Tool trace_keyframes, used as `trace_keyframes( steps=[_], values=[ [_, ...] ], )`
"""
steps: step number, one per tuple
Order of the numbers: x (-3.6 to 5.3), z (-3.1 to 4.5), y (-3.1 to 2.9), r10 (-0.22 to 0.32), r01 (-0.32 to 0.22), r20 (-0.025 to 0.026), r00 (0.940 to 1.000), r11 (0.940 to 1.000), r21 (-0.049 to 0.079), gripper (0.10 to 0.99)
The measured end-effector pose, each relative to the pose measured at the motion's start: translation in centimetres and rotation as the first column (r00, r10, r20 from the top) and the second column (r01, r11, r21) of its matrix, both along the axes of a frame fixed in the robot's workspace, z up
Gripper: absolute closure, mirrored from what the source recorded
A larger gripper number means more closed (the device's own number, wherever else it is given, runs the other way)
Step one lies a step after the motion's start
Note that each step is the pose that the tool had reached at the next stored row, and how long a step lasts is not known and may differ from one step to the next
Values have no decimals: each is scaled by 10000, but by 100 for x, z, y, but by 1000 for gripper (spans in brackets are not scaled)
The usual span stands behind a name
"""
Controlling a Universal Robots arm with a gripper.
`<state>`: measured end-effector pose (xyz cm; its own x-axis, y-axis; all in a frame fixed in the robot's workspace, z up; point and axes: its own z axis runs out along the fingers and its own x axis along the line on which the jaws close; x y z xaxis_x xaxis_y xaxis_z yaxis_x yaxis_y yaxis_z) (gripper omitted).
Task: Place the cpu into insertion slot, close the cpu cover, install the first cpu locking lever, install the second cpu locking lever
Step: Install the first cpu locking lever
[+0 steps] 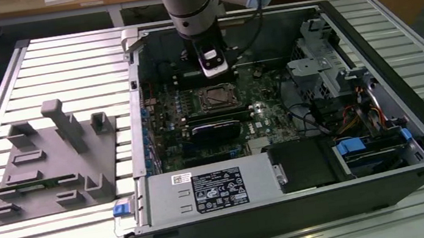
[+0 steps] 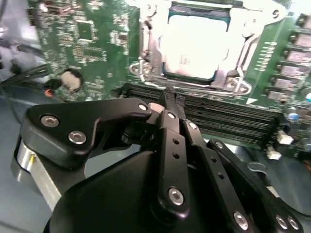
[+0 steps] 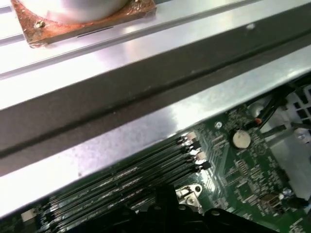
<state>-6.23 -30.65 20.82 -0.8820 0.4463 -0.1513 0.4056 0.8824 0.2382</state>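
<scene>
One end effector [image 2: 167, 99] pinched shut, empty, above memory slots [image 2: 218, 114]; cpu [image 2: 194, 48] seated under cpu cover [image 2: 150, 48].

Grey UR arm with a chunky black gripper

The arm [image 1: 190, 2] is a matte grey tube with a light-blue cap at its joint, plus a black cable running down alongside. Near the wrist there's a white-and-black block. Up close in the second wrist view, the gripper [image 2: 167, 104] is all black linkage bars pinned with shiny silver screws, with a silvery ring at its base.
</scene>
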Motion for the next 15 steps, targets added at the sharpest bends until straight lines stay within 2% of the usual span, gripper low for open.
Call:
trace_keyframes(
  steps=[2, 5, 10, 15],
  values=[
    [11, -2, 0, -2, 0, -227, 9997, 10000, -92, 980],
    [33, -4, 0, -8, -4, -424, 9991, 9996, -290, 980],
    [72, -5, -1, -32, -17, -670, 9977, 9973, -733, 980],
    [92, -10, -25, -57, -30, -818, 9966, 9943, -1064, 980]
  ],
)
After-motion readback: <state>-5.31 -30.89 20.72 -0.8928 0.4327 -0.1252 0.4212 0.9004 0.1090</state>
